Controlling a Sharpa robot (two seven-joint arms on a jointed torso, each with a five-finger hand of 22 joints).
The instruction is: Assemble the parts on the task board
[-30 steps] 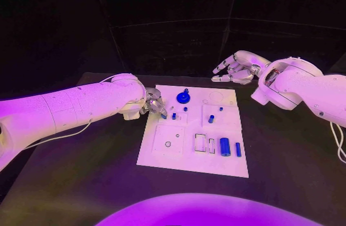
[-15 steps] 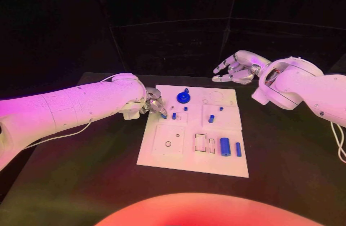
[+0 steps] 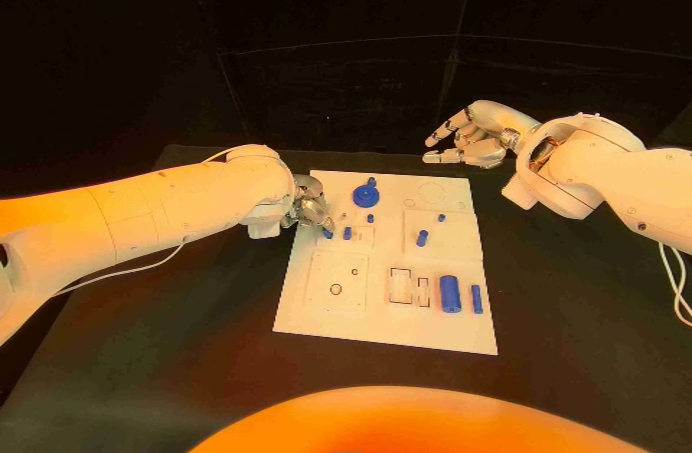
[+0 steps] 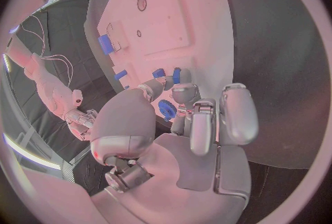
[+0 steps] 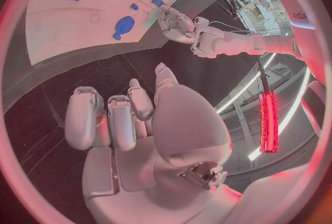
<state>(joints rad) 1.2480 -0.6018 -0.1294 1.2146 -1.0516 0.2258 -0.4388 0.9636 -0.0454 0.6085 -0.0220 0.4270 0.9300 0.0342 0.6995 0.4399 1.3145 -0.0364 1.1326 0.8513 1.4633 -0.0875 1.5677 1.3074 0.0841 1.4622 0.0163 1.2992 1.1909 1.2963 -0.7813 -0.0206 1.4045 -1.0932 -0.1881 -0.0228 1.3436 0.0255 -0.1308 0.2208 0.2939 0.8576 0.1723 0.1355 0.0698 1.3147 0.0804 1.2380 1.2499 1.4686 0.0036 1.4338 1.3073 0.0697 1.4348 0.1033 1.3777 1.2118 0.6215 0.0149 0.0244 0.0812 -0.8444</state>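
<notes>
Left hand (image 3: 307, 211) is hovering at the far-left edge of the task board (image 3: 339, 318), fingertips (image 4: 181, 93) pinching a small blue part (image 4: 177, 76) w/ the thumb; other fingers are curling loosely beside it. That part is sitting right at the tips, over the board's left column, just by a small rectangular slot (image 3: 364, 235). Its long axis looks roughly upright, tho it's too small to be sure. Judging from this, the slot is lying just beyond the fingertips, toward board centre, so next move is probably a short reach inward and down.

Moving rightward from that hand: round blue knob part (image 3: 366, 195) is standing a bit further off, then short pegs (image 3: 423, 238), then a bigger blue cylinder (image 3: 450, 294) lying lengthwise toward the robot.

Right hand (image 3: 476, 137) is hanging off the board's far-right corner, well apart from all parts, fingers spread, holding nothing. Left hand is clearly the nearer one.
</notes>
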